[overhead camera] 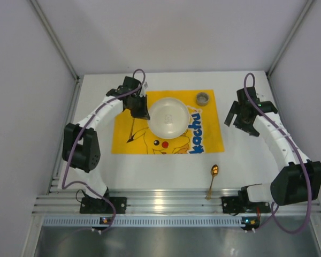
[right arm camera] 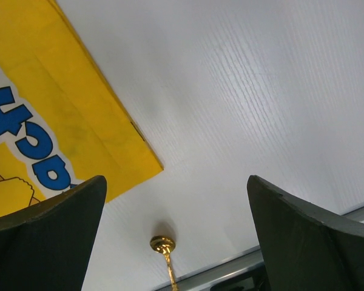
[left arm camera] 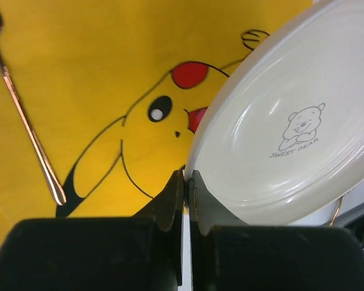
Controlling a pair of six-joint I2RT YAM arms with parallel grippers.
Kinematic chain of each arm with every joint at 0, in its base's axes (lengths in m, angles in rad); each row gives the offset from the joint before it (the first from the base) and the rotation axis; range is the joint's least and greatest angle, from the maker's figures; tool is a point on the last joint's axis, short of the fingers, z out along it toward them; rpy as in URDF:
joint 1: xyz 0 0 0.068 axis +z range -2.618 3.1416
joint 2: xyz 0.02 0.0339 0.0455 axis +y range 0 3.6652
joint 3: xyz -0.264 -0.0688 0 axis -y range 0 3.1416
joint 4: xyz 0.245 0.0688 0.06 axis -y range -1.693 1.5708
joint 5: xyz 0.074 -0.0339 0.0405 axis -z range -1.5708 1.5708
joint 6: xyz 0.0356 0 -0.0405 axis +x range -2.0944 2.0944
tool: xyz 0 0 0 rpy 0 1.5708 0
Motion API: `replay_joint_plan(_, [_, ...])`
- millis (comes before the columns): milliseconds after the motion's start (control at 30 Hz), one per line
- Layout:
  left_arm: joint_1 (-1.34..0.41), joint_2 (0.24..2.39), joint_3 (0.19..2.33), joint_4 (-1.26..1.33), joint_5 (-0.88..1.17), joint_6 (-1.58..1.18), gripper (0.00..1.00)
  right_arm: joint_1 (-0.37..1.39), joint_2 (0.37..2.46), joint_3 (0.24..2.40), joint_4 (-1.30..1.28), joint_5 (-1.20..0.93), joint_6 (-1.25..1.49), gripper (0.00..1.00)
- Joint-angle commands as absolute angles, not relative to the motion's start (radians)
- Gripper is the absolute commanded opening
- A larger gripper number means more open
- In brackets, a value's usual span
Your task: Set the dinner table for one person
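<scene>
The white dinner table (overhead camera: 150, 171) carries a yellow Pikachu-print cloth (overhead camera: 139, 142). My left gripper (overhead camera: 140, 110) is shut on the left rim of a white plate (overhead camera: 168, 118), which hangs over the cloth's upper middle. In the left wrist view the jaws (left arm camera: 186, 176) pinch the plate's rim, and the plate (left arm camera: 291, 121) shows a small bear print. My right gripper (overhead camera: 241, 120) is open and empty, over bare table to the right of the cloth. In the right wrist view (right arm camera: 176, 182) it looks down on a gold spoon (right arm camera: 162, 245).
The gold spoon (overhead camera: 213, 179) lies near the front rail, right of centre. A small grey cup (overhead camera: 203, 98) stands on the cloth's far right corner. A thin rose-gold utensil (left arm camera: 24, 115) lies on the cloth left of the plate. Grey walls enclose the table.
</scene>
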State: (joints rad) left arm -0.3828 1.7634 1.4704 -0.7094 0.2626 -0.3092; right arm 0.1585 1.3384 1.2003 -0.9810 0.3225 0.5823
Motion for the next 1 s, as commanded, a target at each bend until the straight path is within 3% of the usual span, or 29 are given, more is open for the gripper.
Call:
replay_joint_plan(0, [-0.327,1.822,1.508,-0.655,0.311,-0.344,0.0,0.15,1.322,1.201,-0.956,0.307,0.569,1.0])
replay_joint_plan(167, [-0.313,1.953,1.617,-0.675,0.318,-0.351,0.0,0.15,1.327,1.212,-0.956,0.293,0.548,1.0])
replay_joint_plan(233, [-0.313,1.995,1.634,-0.693,0.302,-0.364,0.18,0.15,1.336,1.215,-0.957,0.288,0.543,1.0])
replay_joint_plan(267, [-0.311,2.006,1.632,-0.693,0.302,-0.367,0.38,0.152,1.338,1.215,-0.96,0.284,0.54,1.0])
replay_joint_plan(300, [-0.311,2.017,1.629,-0.696,0.296,-0.382,0.46,0.15,1.338,1.215,-0.96,0.269,0.538,1.0])
replay_joint_plan(367, [-0.311,2.011,1.594,-0.677,0.275,-0.402,0.53,0.152,1.333,1.203,-0.957,0.249,0.534,1.0])
replay_joint_plan(567, [-0.311,1.795,1.48,-0.606,0.177,-0.474,0.55,0.152,1.281,1.192,-0.951,0.203,0.494,1.0])
replay_joint_plan(700, [-0.313,1.637,1.485,-0.627,0.091,-0.468,0.55,0.178,1.195,1.339,-0.914,0.062,0.469,1.0])
replay_joint_plan(800, [-0.322,1.389,1.357,-0.414,-0.027,-0.431,0.56,0.183,1.088,1.329,-0.764,0.005,0.492,1.0])
replay_joint_plan(833, [-0.322,1.328,1.174,-0.302,-0.037,-0.42,0.61,0.183,1.063,1.287,-0.714,0.005,0.511,1.0])
replay_joint_plan(867, [-0.322,1.265,1.063,-0.038,-0.079,-0.47,0.73,0.172,1.039,1.241,-0.61,-0.029,0.608,1.0])
replay_joint_plan(900, [-0.321,1.164,0.853,0.05,-0.154,-0.544,0.98,0.166,1.007,1.144,-0.573,-0.041,0.662,1.0])
replay_joint_plan(933, [-0.316,1.12,0.769,0.099,-0.31,-0.636,0.98,0.158,1.002,1.102,-0.508,-0.064,0.704,1.0])
replay_joint_plan(967, [-0.299,1.082,0.703,0.132,-0.33,-0.703,0.98,0.14,1.009,1.073,-0.493,-0.165,0.753,1.0])
